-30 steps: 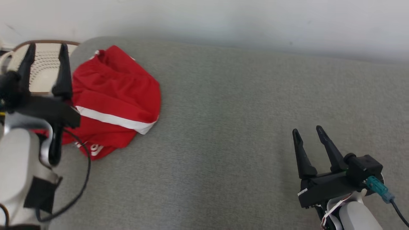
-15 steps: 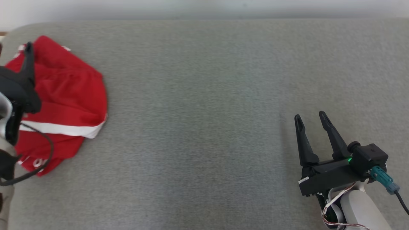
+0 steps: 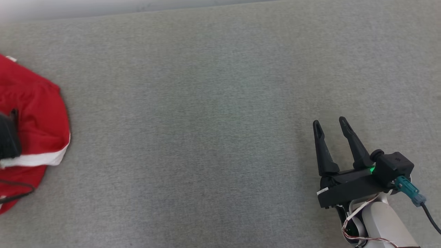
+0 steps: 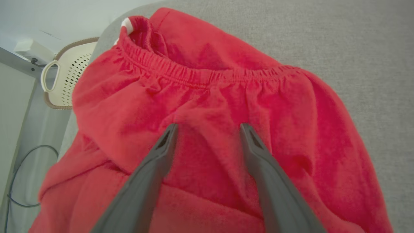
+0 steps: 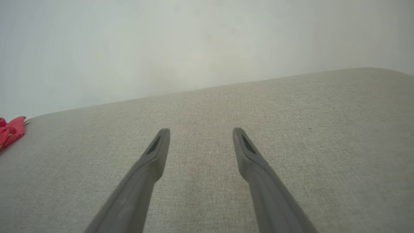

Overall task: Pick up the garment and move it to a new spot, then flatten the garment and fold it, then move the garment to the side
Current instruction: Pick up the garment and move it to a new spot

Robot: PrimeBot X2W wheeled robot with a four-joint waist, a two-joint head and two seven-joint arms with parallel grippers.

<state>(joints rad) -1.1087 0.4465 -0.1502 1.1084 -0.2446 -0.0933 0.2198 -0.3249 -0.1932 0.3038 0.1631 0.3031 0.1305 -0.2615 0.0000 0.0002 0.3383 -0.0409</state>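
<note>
The garment [image 3: 31, 113] is a pair of red shorts with a white stripe, lying crumpled at the head view's left edge on the grey surface [image 3: 206, 103]. In the left wrist view the garment [image 4: 207, 97] shows its elastic waistband across the top. My left gripper [image 4: 208, 127] hovers open just above the cloth below the waistband, with nothing between its fingers; a dark part of that arm [image 3: 8, 137] shows at the left edge. My right gripper [image 3: 329, 125] stands open over bare surface at the lower right, far from the garment [image 5: 11, 131], and is also seen as the right gripper [image 5: 200, 132].
A cream perforated basket [image 4: 63, 79] with a brown rim stands beyond the surface's rounded far-left corner, beside a dark cable [image 4: 19, 174] on the floor. A pale wall [image 5: 194, 42] backs the grey surface.
The head camera has swung right, so the garment and left arm slid toward the left edge and the basket left the picture. The right gripper stays open in about the same place.
</note>
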